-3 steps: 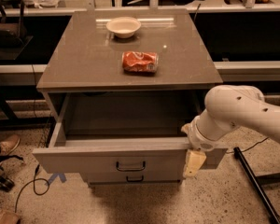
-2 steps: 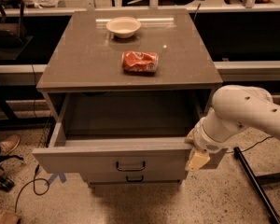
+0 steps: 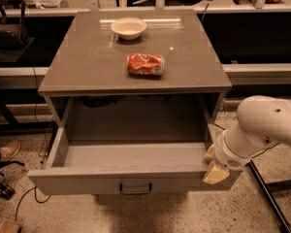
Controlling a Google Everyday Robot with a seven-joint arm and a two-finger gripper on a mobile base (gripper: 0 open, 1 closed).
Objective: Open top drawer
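The grey top drawer (image 3: pixel 136 181) with the flat front and small dark bar handle (image 3: pixel 135 188) stands pulled well out from under the grey worktop (image 3: pixel 87 67). Its deep box is open to view across the lower middle of the frame, and nothing shows inside it. Over the last second the drawer has come further out. What has moved it is the white robot arm (image 3: pixel 266 125), which has drawn a little towards the camera with its cream-coloured end effector (image 3: pixel 214 168) on the drawer front at the right-hand corner. To my eye that means the pull is still under way, so the task is not done yet.

The end effector now sits at the lower right, right at the drawer's right front corner and well clear of the handle at the centre. It has hold of the drawer front there, but whether it is spread or pressed together I cannot tell.

Up on the worktop, a shallow pale bowl (image 3: pixel 128 27) sits near the far edge. A crushed orange-red can (image 3: pixel 145 64) lies on its side nearer the middle — neither is involved.
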